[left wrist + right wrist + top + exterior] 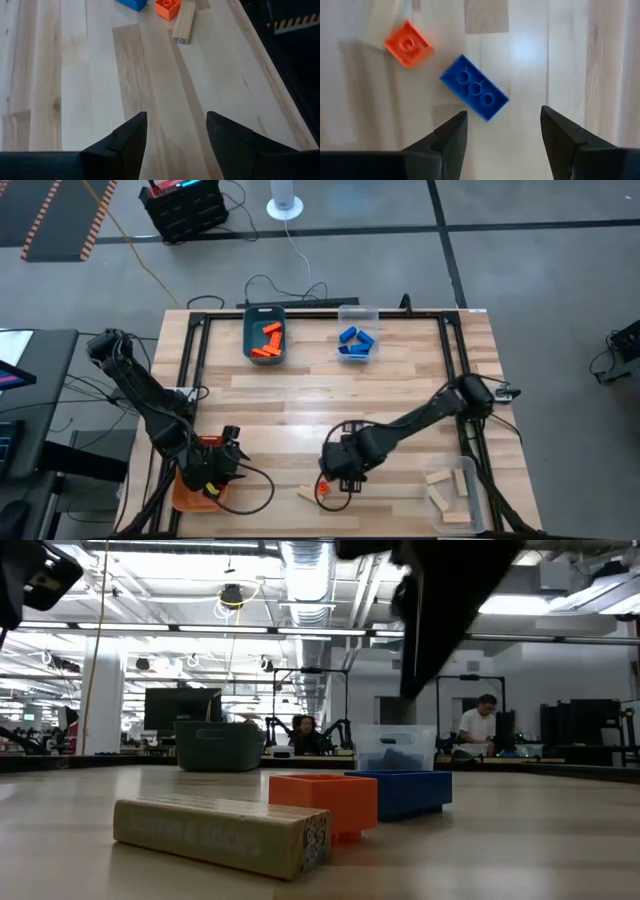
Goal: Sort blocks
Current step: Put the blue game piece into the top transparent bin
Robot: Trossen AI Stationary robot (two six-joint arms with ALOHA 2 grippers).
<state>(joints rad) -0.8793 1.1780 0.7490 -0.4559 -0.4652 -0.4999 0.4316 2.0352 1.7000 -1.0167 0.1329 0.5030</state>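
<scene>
Three blocks lie flat on the table near its front edge: a pale wood block (220, 830), an orange block (407, 43) and a blue block (474, 88). My right gripper (504, 115) hangs open above them, pointing down, with the blue block just ahead of its fingertips and nothing between them. In the high view this gripper (340, 476) covers the blue block; the wood block (308, 493) and the orange block (323, 490) show beside it. My left gripper (176, 117) is open and empty over the table's near left, by the orange bin (188, 488).
A teal bin (265, 335) with orange blocks and a clear bin (357, 340) with blue blocks stand at the far edge. A clear bin (455, 490) with wood blocks stands at the near right corner. Bare tabletop lies in the middle.
</scene>
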